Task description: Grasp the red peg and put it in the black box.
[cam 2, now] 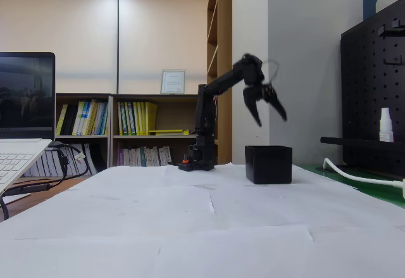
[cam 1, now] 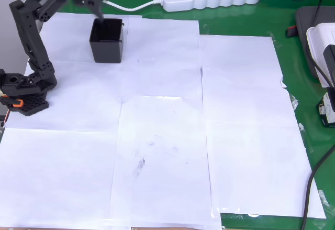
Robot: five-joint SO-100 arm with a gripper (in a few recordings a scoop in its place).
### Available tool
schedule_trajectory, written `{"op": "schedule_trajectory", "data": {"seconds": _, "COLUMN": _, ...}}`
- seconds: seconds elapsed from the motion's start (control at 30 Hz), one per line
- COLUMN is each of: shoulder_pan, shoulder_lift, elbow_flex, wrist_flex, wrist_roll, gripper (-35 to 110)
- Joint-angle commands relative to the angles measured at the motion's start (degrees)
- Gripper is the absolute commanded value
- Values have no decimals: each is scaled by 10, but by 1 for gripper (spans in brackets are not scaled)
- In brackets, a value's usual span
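Your arm hangs over the black box near the surface's far left corner.

Largest first: your surface (cam 1: 157, 151) is a green mat papered over with flat white sheets, smudged grey near the middle in the overhead view. Your arm (cam 2: 218, 85) is matte black, jointed, rising from its base at the left edge in that view. The black box (cam 2: 269, 164) is a small square open-topped tub with glossy walls, standing upright on the paper near the far left corner. Your hand (cam 2: 266, 106) hangs just above the box, clear of its rim, its two pointed fingers spread apart and aimed downward; you can see nothing between them. You cannot make out the red peg, so its place and long axis cannot be told.
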Motion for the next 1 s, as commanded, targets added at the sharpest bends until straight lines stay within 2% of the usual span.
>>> {"op": "schedule_trajectory", "data": {"seconds": 0.0, "shoulder_pan": 58, "shoulder_lift": -170, "elbow_flex": -35, "wrist_flex": 51, "wrist_roll": -95, "gripper": 31}}
{"op": "schedule_trajectory", "data": {"seconds": 0.23, "shoulder_pan": 283, "shoulder_lift": -476, "elbow_flex": -536, "wrist_flex": -121, "wrist_roll": -258, "gripper": 30}}
{"op": "schedule_trajectory", "data": {"seconds": 0.33, "shoulder_pan": 349, "shoulder_lift": -554, "elbow_flex": -701, "wrist_flex": -170, "wrist_roll": -276, "gripper": 12}}
{"op": "schedule_trajectory", "data": {"seconds": 0.5, "shoulder_pan": 340, "shoulder_lift": -607, "elbow_flex": -865, "wrist_flex": -221, "wrist_roll": -286, "gripper": 0}}
{"op": "schedule_trajectory", "data": {"seconds": 0.6, "shoulder_pan": 306, "shoulder_lift": -705, "elbow_flex": -979, "wrist_flex": -262, "wrist_roll": -269, "gripper": 0}}
{"op": "schedule_trajectory", "data": {"seconds": 0.7, "shoulder_pan": 291, "shoulder_lift": -721, "elbow_flex": -1059, "wrist_flex": -306, "wrist_roll": -259, "gripper": 0}}
{"op": "schedule_trajectory", "data": {"seconds": 0.97, "shoulder_pan": 336, "shoulder_lift": -825, "elbow_flex": -1238, "wrist_flex": -330, "wrist_roll": -359, "gripper": 0}}
